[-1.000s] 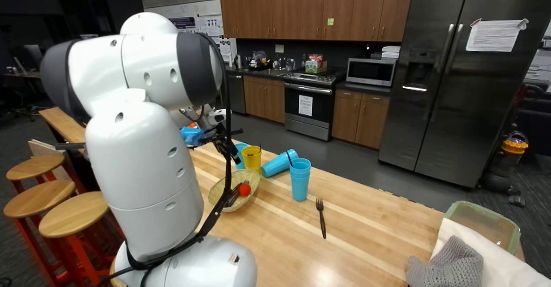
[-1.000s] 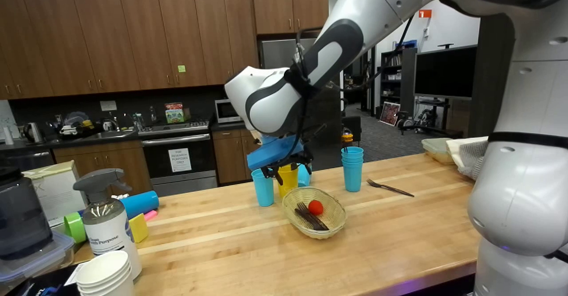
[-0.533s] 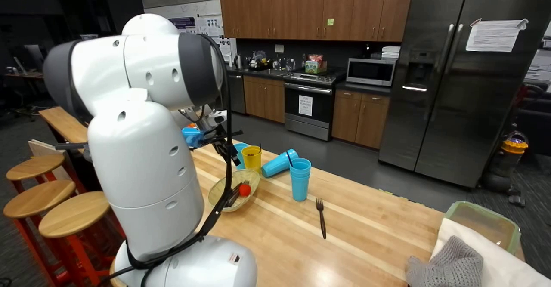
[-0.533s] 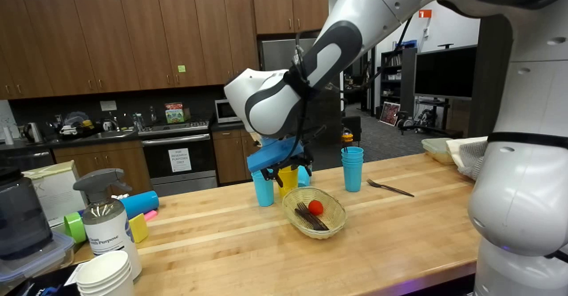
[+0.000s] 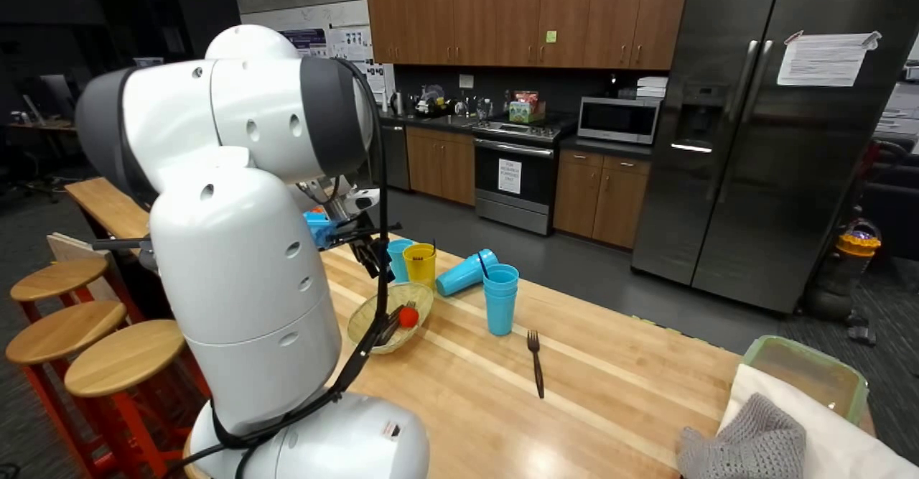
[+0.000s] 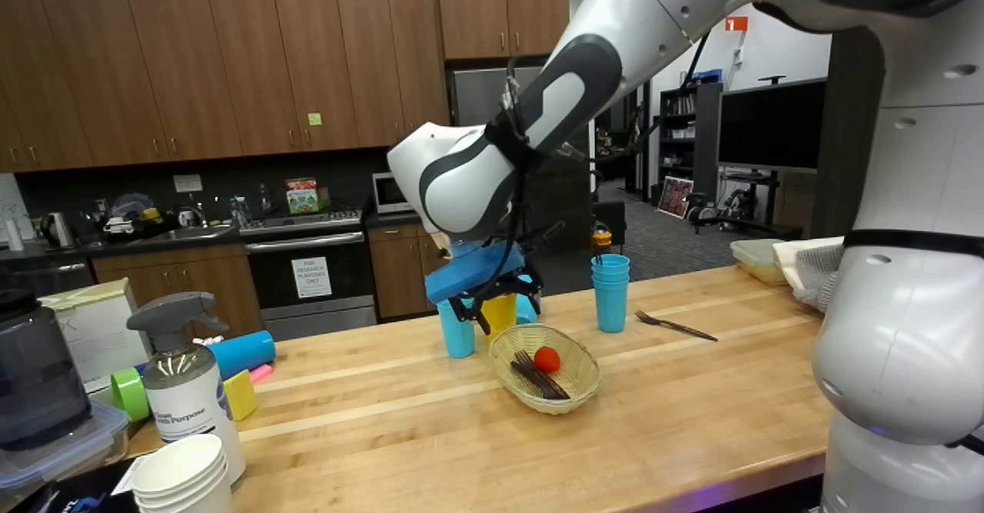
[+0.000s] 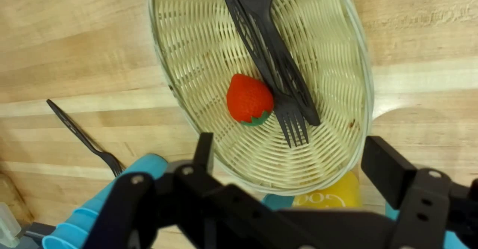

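Observation:
My gripper (image 7: 289, 140) hangs over the table with its jaws wide apart and nothing between them. Below it in the wrist view is an oval woven basket (image 7: 325, 159), whose near end shows between the fingers. Inside lie a red strawberry (image 7: 249, 99) with a green leaf end and two dark forks, one fork (image 7: 286, 103) with its tines toward me. Behind the basket in an exterior view, the gripper (image 6: 510, 317) partly covers a yellow cup (image 6: 500, 314). An upright blue cup (image 6: 459, 334) stands beside that. A further blue cup (image 5: 467, 272) lies on its side.
A stack of blue cups (image 5: 500, 303) and a loose dark fork (image 5: 537, 368) are farther along the table. A grey cloth (image 5: 747, 439) and a clear container (image 5: 808, 371) occupy one end. At the opposite end are a spray bottle (image 6: 188, 398) and white cups (image 6: 181, 471).
The arm has shifted slightly, and the gripper sits a little lower and more tilted in an exterior view. Basket, cups and forks have stayed put.

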`<state>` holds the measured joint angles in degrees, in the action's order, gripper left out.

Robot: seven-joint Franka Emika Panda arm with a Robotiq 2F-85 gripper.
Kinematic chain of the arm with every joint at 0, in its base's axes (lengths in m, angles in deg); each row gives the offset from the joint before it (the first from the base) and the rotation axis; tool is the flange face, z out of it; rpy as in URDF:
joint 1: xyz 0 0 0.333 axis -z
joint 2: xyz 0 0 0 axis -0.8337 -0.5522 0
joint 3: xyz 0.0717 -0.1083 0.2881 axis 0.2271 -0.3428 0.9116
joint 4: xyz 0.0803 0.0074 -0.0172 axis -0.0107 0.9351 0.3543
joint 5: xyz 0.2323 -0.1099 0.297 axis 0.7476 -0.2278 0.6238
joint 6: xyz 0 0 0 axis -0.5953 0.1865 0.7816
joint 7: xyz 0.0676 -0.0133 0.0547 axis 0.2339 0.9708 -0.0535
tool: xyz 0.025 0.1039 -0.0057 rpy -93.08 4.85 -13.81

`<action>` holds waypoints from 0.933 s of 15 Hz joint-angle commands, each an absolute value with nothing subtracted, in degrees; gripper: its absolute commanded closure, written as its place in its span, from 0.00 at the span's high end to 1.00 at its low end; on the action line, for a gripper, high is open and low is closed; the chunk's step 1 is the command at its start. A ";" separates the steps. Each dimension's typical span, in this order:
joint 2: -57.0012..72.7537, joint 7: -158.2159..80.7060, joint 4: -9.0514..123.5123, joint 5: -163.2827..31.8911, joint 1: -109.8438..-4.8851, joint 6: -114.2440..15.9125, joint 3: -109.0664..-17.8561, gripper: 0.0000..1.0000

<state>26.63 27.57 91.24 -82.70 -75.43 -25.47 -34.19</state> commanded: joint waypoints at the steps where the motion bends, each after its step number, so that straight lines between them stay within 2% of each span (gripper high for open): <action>1: 26.29 26.92 89.68 -79.53 -76.42 -21.25 -35.09 1.00; 5: 25.99 29.08 89.04 -78.30 -76.32 -20.74 -35.21 1.00; 6: 35.38 24.65 101.46 -76.84 -74.27 -26.54 -37.81 1.00; 14: 43.05 17.06 117.45 -80.47 -66.68 -37.82 -45.83 1.00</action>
<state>38.15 20.18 111.93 -79.70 -68.92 -34.16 -44.05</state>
